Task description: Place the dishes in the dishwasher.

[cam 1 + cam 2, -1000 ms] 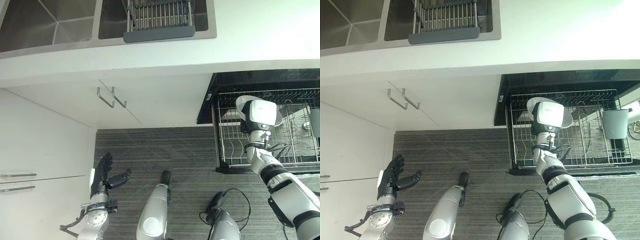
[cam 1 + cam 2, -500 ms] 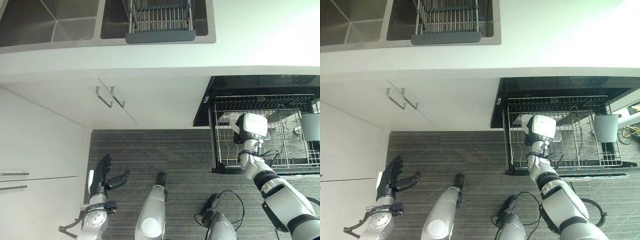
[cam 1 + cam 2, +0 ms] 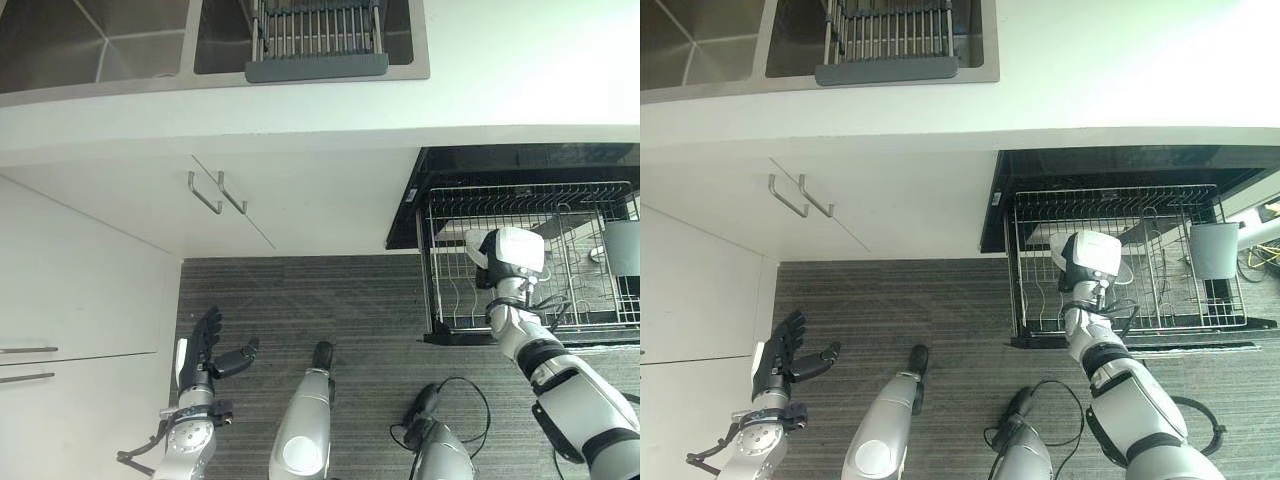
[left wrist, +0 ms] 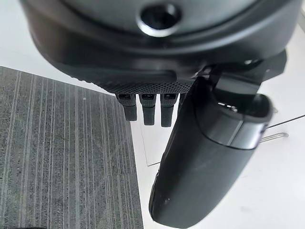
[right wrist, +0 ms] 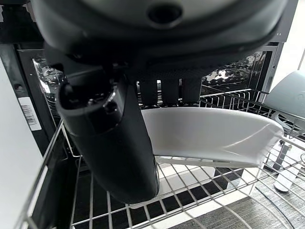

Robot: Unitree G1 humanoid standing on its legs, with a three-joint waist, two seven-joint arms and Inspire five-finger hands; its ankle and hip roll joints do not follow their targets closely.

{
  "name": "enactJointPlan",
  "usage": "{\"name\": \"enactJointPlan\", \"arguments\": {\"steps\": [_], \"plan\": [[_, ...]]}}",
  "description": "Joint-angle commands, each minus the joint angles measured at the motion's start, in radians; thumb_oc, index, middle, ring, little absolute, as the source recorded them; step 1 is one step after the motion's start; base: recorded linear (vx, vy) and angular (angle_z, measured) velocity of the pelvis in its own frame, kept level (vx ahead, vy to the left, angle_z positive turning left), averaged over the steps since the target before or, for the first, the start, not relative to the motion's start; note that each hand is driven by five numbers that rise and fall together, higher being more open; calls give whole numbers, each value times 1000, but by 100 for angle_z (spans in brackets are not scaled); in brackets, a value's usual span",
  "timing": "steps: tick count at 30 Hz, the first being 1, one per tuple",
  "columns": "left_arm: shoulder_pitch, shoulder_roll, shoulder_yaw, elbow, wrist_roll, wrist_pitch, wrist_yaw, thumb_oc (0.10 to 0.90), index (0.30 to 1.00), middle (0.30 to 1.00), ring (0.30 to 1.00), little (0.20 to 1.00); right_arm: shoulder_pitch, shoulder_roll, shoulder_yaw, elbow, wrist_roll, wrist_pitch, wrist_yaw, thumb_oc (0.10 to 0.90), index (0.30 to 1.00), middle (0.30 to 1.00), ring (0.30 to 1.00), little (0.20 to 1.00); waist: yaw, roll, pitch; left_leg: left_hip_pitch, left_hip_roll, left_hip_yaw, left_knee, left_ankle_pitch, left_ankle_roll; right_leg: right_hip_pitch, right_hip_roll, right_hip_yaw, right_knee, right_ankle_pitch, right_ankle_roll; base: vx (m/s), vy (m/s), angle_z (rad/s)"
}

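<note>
Right hand [image 5: 114, 143] sits over the pulled-out dishwasher rack [image 3: 440, 300], thumb curled across the near face of a white dish [image 5: 209, 136], fingers behind it: a pinch grip, dish held nearly flat and a little tilted. From the head views the dish [image 3: 1120, 268] is low in the near-left part of the rack, just above the wire floor; whether its lower rim already touches the wires cannot be told.

Step in hand, as judged: seating the dish between the rack tines. To do it well, keep the dish nearly flat, line the rim up with a gap between tines rather than on top of one, and lower slowly until the wires take the weight. Only then loosen the thumb, and draw the hand straight up so the fingers do not drag the dish over.

A grey cutlery cup [image 3: 1212, 250] stands at the far right of the rack, well apart.

Left hand [image 3: 205, 350] hangs idle over the floor [image 3: 340, 300] near the white cabinet [image 3: 80, 290], fingers straight and spread, holding nothing.

Up on the desk [image 3: 520, 70], the sink [image 3: 60, 50] holds a dark drying rack [image 3: 315, 40].
</note>
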Motion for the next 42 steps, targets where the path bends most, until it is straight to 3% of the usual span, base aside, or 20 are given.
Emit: {"name": "enactJointPlan", "arguments": {"steps": [1, 6, 7, 8, 16, 27, 37, 42], "plan": [[16, 80, 11, -64, 3, -37, 42, 800, 900, 900, 900, 900, -75, -98, -5, 7, 29, -24, 3, 400, 300, 300, 300, 300, 17, 13, -32, 40, 47, 8, -44, -77, -32, -41, -32, 13, 96, -120, 78, 0, 0, 0], [26, 88, 23, -81, -1, -30, 32, 800, 900, 900, 900, 900, -97, -137, -9, 11, 49, -49, 83, 400, 300, 300, 300, 300, 16, 17, -32, 31, 47, 10, -44, -73, -34, -51, -35, 12, 96, -120, 77, 0, 0, 0], [27, 89, 24, -83, -2, -27, 29, 800, 900, 900, 900, 900, -97, -142, -9, 12, 48, -55, 93, 546, 519, 519, 519, 519, 16, 17, -31, 31, 47, 11, -44, -73, -34, -51, -36, 12, 96, -120, 77, 0, 0, 0], [27, 88, 28, -85, -1, -23, 27, 800, 900, 900, 900, 900, -96, -146, -7, 9, 55, -51, 106, 800, 900, 900, 900, 900, 14, 16, -33, 31, 47, 13, -44, -73, -34, -52, -35, 12, 96, -121, 76, 0, 0, 0], [28, 93, 31, -103, -6, -3, 9, 800, 900, 900, 900, 900, -101, -162, -17, -12, 67, -76, 143, 800, 900, 900, 900, 900, 7, 12, -42, 44, 49, 22, -44, -77, -34, -46, -35, 18, 96, -121, 77, 0, 0, 0], [35, 100, 38, -104, -1, 17, -6, 800, 900, 900, 900, 900, -100, -171, -53, -56, 204, -114, 159, 800, 900, 900, 900, 900, -2, 1, -53, 71, 55, 28, -44, -83, -35, -28, -28, 23, 96, -121, 76, 0, 0, 0], [52, 91, 65, -99, 25, 41, -20, 800, 900, 900, 900, 900, -40, -174, -178, -173, 571, -124, 275, 800, 900, 900, 900, 900, -24, -24, -85, 123, 65, 47, -44, -97, -34, 15, -21, 26, 96, -131, 72, 9, 1, -1], [85, 86, 108, -102, 41, 59, -37, 800, 900, 900, 900, 900, 88, -164, -300, -322, 841, -58, 420, 800, 900, 900, 900, 900, -49, -47, -111, 171, 76, 58, -44, -108, -35, 53, -14, 32, 96, -137, 70, 67, -17, -10]]}}
